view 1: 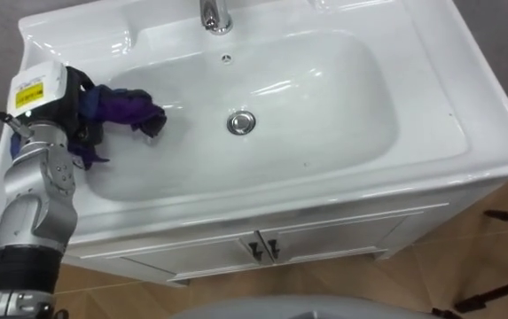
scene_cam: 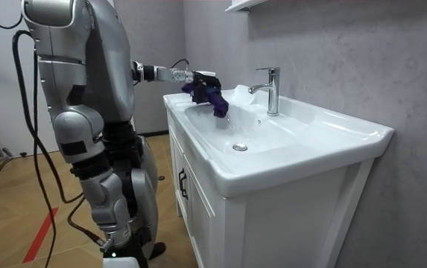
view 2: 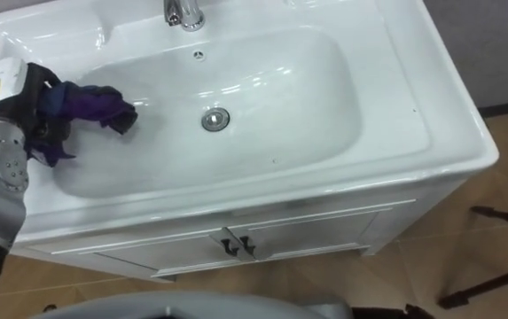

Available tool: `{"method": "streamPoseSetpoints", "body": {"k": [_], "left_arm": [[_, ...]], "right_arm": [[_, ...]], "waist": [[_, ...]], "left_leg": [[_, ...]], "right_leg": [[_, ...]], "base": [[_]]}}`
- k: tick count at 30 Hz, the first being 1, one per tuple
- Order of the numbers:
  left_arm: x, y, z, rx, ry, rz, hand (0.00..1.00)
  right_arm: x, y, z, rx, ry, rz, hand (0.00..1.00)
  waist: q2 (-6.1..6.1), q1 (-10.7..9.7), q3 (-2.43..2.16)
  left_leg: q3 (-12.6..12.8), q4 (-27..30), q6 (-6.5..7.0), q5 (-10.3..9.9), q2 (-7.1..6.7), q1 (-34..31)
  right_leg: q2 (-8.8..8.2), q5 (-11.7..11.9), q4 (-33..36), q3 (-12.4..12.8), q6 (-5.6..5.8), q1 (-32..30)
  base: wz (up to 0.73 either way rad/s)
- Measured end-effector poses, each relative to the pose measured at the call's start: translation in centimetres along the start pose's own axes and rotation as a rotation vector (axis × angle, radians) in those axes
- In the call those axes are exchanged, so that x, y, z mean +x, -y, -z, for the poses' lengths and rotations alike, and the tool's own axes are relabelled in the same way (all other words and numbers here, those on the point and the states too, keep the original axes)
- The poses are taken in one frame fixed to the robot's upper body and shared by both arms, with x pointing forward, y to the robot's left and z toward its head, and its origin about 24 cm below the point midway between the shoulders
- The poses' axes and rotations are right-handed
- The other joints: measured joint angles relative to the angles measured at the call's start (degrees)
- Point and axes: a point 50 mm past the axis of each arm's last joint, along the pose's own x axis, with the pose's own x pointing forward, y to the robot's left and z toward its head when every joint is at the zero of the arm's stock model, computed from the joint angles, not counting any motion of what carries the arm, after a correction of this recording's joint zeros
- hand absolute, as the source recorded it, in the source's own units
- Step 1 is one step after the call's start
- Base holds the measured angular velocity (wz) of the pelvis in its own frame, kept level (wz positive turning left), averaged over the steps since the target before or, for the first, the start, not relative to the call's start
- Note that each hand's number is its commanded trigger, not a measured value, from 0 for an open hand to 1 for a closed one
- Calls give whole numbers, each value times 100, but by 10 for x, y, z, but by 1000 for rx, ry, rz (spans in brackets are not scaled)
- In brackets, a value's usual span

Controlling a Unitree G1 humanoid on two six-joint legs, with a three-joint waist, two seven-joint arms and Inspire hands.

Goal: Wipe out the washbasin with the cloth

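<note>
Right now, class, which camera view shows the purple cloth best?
The left eye view: from above, the purple cloth shows whole against the white basin, gripped in the left hand. The right eye view shows nearly the same, nearer its edge. The room view shows it from the side, small, hanging into the basin.

At nine o'clock in the basin (view 1: 324, 106), the purple cloth (view 1: 122, 106) covers most of the left hand (view 1: 81, 93). At twelve o'clock the view's top edge cuts off the faucet (view 1: 215, 15); at six, the cabinet ends above the bottom edge.
</note>
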Motion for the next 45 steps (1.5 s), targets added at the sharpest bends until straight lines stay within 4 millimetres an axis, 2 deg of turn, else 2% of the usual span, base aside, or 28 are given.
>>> {"method": "streamPoseSetpoints", "body": {"k": [4, 7, 15, 20, 24, 29, 35, 40, 45], "left_arm": [[-4, 12, -11, -87, 12, 28, 100], [-7, 19, -11, -167, 7, 60, 100], [-6, 17, -4, -410, -36, 29, 100], [-6, 9, 5, -434, -76, -64, 100], [-6, 2, 10, -439, -94, -144, 100], [-7, -2, 12, -443, -95, -219, 100], [-8, -9, 15, -448, -95, -305, 100], [-9, -19, 9, -395, -60, -353, 100], [-11, -29, 4, -355, -29, -413, 100]], "right_arm": [[0, -4, -2, -2, 9, -6, 0], [0, -5, -6, -7, 18, -5, 0], [0, -4, -4, -4, 11, 4, 0], [0, -4, 0, -8, 1, 4, 0], [0, -4, 0, -30, 5, 3, 0], [0, -5, 0, -33, 6, -6, 0], [0, -5, 0, -24, 6, -11, 0], [-1, -5, 6, -19, -8, -13, 0], [-1, -5, 4, -17, 13, -15, 0]], "waist": [[-1, 22, 1], [-10, 12, 8], [-47, 27, 30], [-114, 33, 25], [-161, 57, -11], [-137, 64, -32], [-125, 70, -5], [-134, 215, 0], [-127, 299, -3]], "left_leg": [[-7, 4, 2, -1, 0, 17], [-8, 4, 2, -1, 2, 42], [14, -12, 2, -2, 2, 103], [20, -12, 2, -2, 3, 106], [21, -14, 2, -2, 2, 106], [17, -23, 2, -2, 2, 121], [16, -53, 2, -2, 0, 194], [7, -48, 2, -2, -3, 173], [6, -41, 2, -2, -3, 160]], "right_leg": [[1, 0, 10, 24, 0, 10], [3, 1, 10, 17, -1, 32], [2, 0, 7, 27, -1, 61], [3, 0, 5, 37, -1, 59], [3, 1, -1, 37, -1, 61], [3, 1, 8, 33, -1, 73], [7, 1, -14, 50, 0, 151], [9, 0, -27, 29, 0, 142], [8, 0, -38, 17, 0, 144]], "base": [[0], [0], [-2], [0], [0], [0], [0], [1], [1]]}}
